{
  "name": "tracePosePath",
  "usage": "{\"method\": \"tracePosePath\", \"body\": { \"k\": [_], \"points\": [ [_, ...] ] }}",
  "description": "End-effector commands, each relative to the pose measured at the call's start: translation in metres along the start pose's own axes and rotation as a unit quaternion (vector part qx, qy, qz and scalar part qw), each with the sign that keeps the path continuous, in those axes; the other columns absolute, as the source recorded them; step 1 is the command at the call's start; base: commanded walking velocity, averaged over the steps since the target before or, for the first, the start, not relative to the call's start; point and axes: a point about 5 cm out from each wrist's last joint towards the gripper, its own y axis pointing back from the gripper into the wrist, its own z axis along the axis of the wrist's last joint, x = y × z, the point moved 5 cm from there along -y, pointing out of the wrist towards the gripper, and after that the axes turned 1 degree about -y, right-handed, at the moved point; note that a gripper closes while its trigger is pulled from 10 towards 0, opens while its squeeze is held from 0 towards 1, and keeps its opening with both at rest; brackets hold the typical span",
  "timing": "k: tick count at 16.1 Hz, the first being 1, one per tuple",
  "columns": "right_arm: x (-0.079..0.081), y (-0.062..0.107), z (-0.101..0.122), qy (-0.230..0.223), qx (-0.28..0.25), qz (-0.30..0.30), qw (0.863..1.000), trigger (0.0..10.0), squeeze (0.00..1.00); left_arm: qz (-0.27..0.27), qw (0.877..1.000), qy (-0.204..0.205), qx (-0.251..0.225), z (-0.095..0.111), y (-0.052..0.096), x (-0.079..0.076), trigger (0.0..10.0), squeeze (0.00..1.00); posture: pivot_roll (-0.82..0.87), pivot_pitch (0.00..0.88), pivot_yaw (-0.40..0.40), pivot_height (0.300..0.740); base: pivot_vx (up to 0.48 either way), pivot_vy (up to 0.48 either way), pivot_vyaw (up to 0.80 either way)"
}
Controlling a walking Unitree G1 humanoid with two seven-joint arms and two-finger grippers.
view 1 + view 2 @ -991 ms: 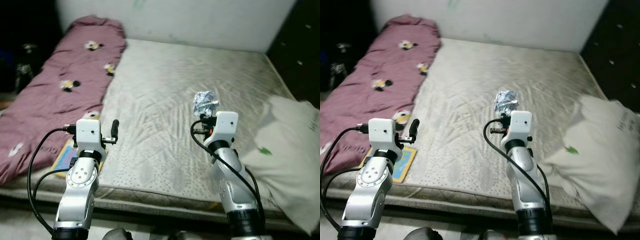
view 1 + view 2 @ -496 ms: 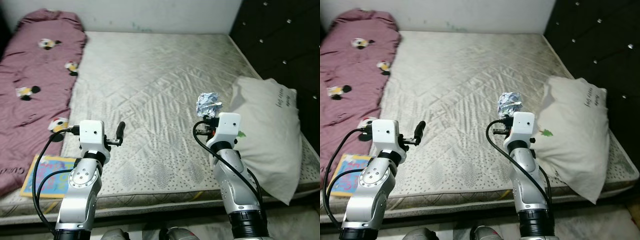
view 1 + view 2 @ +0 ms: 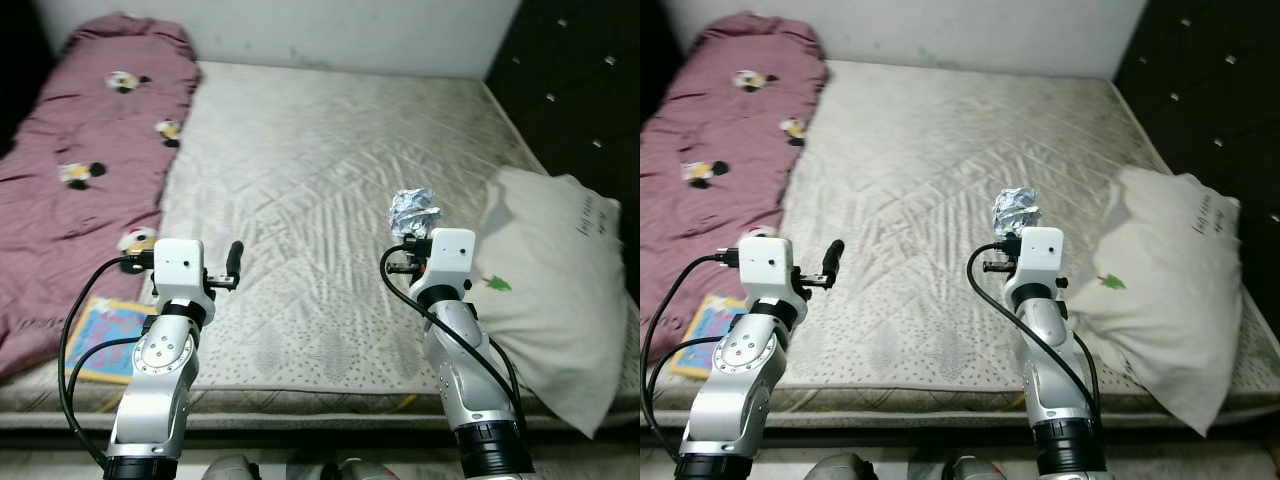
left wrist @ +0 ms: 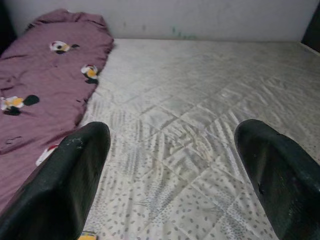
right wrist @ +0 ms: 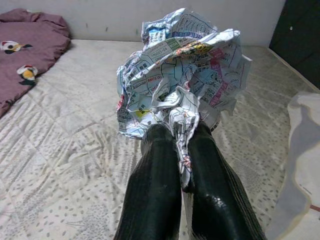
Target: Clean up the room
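Observation:
A crumpled ball of printed paper [image 5: 180, 65] is pinched between the two black fingers [image 5: 155, 190] of my right gripper [image 3: 415, 228], which is shut on it and held above the front half of the mattress [image 3: 330, 160]. From the head, that paper ball [image 3: 412, 211] shows just beyond the right wrist. My left gripper [image 4: 175, 165] is open with nothing between its fingers, held over the mattress near the left front; one finger [image 3: 234, 258] sticks up beside the left wrist.
A maroon blanket [image 3: 80, 150] with small cartoon prints covers the mattress's left side. A colourful picture book [image 3: 105, 340] lies at the front left corner. A white pillow [image 3: 560, 290] rests at the right front edge. A dark tufted wall [image 3: 580, 80] stands to the right.
The whole picture has swung sideways, so the camera has turned. Both arms have swung round with it, with the paper ball still held in the right gripper.

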Motion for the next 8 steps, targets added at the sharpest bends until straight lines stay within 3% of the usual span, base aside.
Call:
{"method": "tracePosePath", "body": {
  "k": [1,8],
  "points": [
    [-0.0054,-0.0025,0.0038,0.004,-0.006,-0.012,1.0,10.0,0.0,0.0,1.0,-0.003,-0.003,0.0017,-0.0025,-0.001,10.0,0.0,0.02,0.0,-0.055,0.74,0.0,0.0,0.0],
    [-0.0054,-0.0037,0.0044,0.011,-0.004,-0.014,1.0,10.0,0.0,0.002,1.0,-0.003,-0.004,0.0023,-0.0032,-0.0002,10.0,0.0,0.02,0.0,-0.055,0.74,0.0,0.0,0.0]
  ]
}}
